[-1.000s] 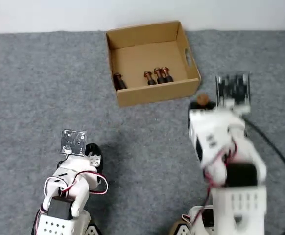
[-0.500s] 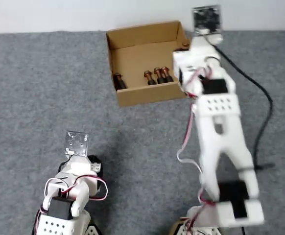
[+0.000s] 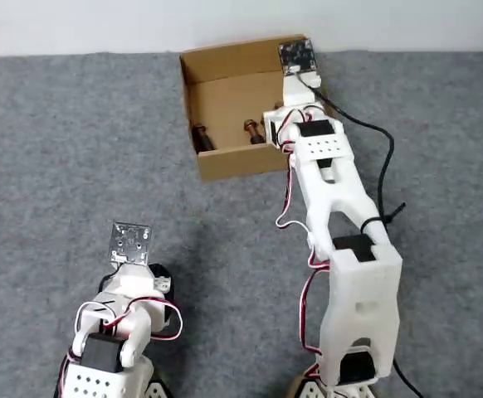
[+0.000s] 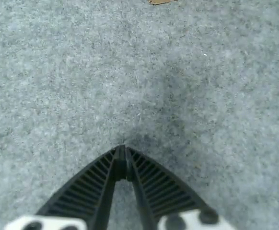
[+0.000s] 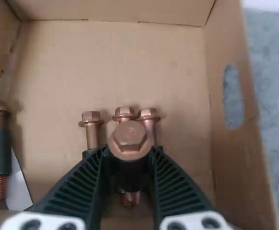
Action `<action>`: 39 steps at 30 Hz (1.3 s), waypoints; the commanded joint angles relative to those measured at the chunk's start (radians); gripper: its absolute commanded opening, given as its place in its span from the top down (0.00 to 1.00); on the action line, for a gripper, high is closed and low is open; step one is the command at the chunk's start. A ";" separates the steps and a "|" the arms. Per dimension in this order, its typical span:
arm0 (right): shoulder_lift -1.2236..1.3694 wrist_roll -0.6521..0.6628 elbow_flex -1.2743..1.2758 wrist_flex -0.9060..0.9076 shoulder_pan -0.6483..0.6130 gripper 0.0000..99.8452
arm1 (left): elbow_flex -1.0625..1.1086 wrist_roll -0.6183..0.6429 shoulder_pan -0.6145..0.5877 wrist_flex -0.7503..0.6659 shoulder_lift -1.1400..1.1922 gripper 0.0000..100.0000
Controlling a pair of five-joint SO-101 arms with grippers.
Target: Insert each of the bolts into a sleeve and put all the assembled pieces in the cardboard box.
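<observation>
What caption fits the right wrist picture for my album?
Right gripper holds a bolt above four assembled pieces in the cardboard box.

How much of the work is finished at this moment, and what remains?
Done: four assembled pieces lie in the cardboard box. In hand: the right gripper holds a fifth piece above the box floor. Remaining: release it there. The left gripper is shut on nothing.
</observation>
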 commanded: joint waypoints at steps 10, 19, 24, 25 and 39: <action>-0.005 0.052 -0.077 0.193 -0.025 0.85 | -0.002 -0.009 -0.003 0.005 -0.011 1.00; -0.223 0.051 -0.075 0.269 -0.038 0.99 | -0.002 -0.009 -0.003 0.005 -0.011 1.00; -0.386 0.003 -0.072 0.484 -0.041 0.99 | -0.002 -0.009 -0.003 0.005 -0.011 1.00; -0.417 -0.029 -0.071 0.526 -0.041 0.99 | -0.002 -0.009 -0.003 0.005 -0.011 1.00; -0.694 -0.301 -0.043 1.012 -0.041 0.99 | -0.002 -0.009 -0.003 0.005 -0.011 1.00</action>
